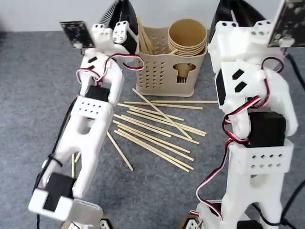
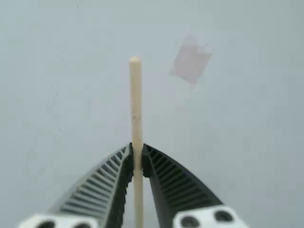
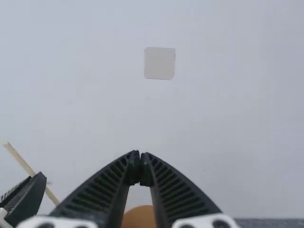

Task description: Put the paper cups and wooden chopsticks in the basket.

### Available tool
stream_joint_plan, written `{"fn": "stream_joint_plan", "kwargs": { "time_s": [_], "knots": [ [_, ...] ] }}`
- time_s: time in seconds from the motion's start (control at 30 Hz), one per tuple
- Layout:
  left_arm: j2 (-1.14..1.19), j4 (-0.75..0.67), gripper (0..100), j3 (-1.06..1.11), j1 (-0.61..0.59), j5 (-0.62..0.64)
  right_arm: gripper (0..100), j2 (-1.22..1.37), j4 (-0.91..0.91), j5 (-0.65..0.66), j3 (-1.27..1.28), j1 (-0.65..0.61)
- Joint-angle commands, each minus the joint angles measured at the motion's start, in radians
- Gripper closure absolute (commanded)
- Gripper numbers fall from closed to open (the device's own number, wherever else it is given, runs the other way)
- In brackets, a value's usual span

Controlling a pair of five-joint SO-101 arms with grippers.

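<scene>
Paper cups: a nested stack of paper cups [image 1: 187, 34] stands upright in the right-hand compartment of the basket, with the rims well above its wall.
Basket: the beige basket [image 1: 162, 71] sits at the far side of the desk, between the two arms. Its walls are perforated, and there is a cutout in the front below the cups.
Other compartment: several stowed chopsticks [image 1: 143, 39] lean upright in the left-hand compartment, just beside the cups, with their tips above the rim.
Loose chopsticks: a scatter of loose chopsticks [image 1: 157, 129] lies flat on the desk in front of the basket. Some cross each other. One lies apart, nearer the left arm's base.
Held chopstick: the held chopstick [image 2: 136, 95] runs straight out past the fingertips, against the wall.
Left gripper: the left gripper [image 2: 137, 151] is clamped narrowly on that chopstick. In the high view it is raised by the basket's left-hand side.
Right gripper: the right gripper [image 3: 140, 159] has its tips pressed together with nothing between them. It is raised to the right of the basket.
Tan shape: a rounded tan shape [image 3: 139, 217] shows beneath the right gripper. What it is cannot be told.
Desk: the desk [image 1: 38, 86] has a grey, carpet-like surface.
Wall: a plain pale wall [image 3: 237, 95] stands behind, with a small pale square [image 3: 159, 63] on it.
</scene>
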Motion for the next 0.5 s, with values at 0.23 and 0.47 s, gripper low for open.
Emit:
{"fn": "stream_joint_plan", "kwargs": {
  "time_s": [0.23,0.47],
  "knots": [
    [0.034,0.454,84,-0.242,-0.012,0.02,98.1,-0.035,-0.022,0.009,-0.061,0.012],
    [0.034,0.976,81,-0.59,-0.06,0.057,98.1,-0.033,-0.022,0.009,-0.061,0.012]
  ]
}}
